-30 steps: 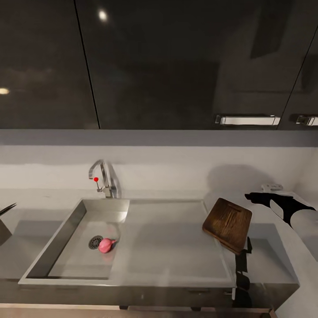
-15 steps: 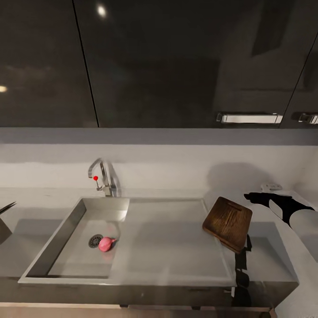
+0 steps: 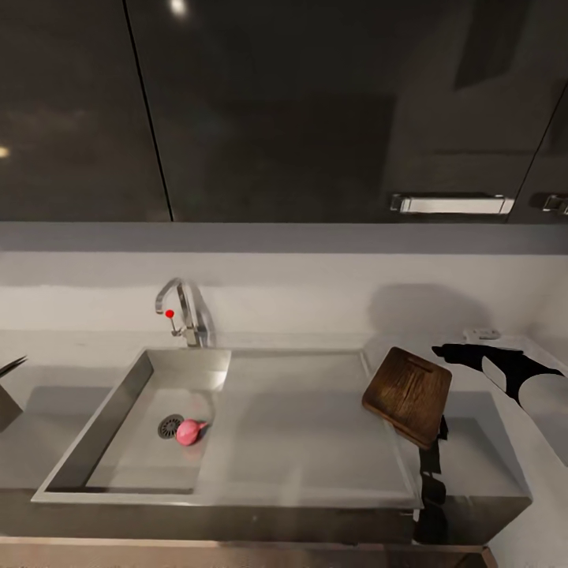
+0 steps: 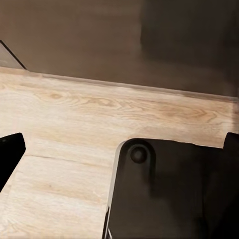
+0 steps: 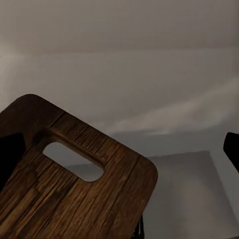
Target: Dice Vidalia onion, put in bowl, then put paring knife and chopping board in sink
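Head view: your right pincer is open beside the stiff, tilted chopping board point(image 3: 407, 395); grip its long edge.

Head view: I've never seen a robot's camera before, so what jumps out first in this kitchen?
The small pink Vidalia onion catches the eye first, lying in the steel sink right beside the round drain. Next comes the dark wooden chopping board, tilted up over the sink's right edge, its slot handle showing in the right wrist view. Behind the basin stands a curved faucet with a red dot.
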